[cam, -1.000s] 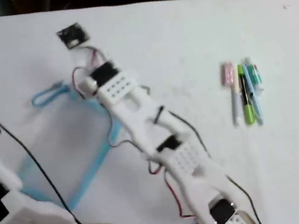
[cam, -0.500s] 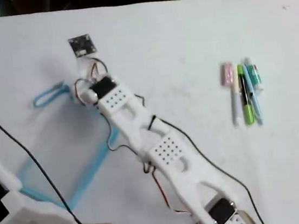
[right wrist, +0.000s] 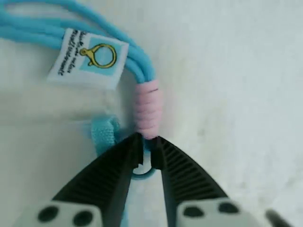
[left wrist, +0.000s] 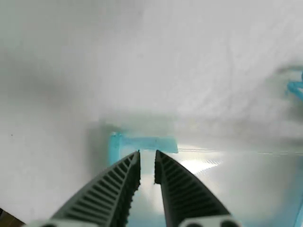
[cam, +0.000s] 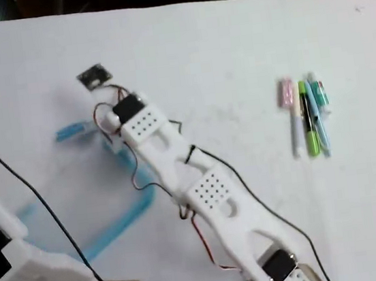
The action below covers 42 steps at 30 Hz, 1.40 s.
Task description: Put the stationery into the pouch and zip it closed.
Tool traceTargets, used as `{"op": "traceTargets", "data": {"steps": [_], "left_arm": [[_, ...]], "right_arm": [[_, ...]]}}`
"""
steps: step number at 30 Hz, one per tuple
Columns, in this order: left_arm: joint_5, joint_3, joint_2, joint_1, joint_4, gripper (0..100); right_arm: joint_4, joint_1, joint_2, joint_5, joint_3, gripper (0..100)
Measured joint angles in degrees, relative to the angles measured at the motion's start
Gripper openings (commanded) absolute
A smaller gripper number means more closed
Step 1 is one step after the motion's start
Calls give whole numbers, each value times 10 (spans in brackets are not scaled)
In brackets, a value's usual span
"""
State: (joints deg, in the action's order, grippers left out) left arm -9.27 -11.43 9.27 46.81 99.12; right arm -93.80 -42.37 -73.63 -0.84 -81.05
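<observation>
Blue-trimmed clear pouch (cam: 77,188), white table (cam: 230,39)

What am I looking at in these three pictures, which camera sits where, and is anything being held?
These are two white tabletop robot arms. The high view looks down on the table from a fixed camera. The other two pictures come from a camera on each arm's wrist. On the table lie a clear pouch with blue edging and, off to one side, a row of pens not yet inside it. The right gripper has its fingers shut on the pouch's cord strap, near a small label. The left gripper sits at a blue corner of the pouch; whether it grips that corner is unclear.
</observation>
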Motion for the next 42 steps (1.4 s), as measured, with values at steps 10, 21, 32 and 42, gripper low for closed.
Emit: {"op": "traceTargets", "data": {"steps": [10, 21, 32, 42], "left_arm": [[0, 0, 0, 0, 0, 80], [0, 0, 0, 0, -11, 81], [1, 0, 0, -28, -17, 80], [0, 0, 0, -28, -10, 80]], "right_arm": [[-62, 29, 55, 18, 63, 18], [-67, 124, 222, -163, 301, 22], [10, 46, 235, -198, 249, 288], [148, -43, 130, -193, 165, 239]]}}
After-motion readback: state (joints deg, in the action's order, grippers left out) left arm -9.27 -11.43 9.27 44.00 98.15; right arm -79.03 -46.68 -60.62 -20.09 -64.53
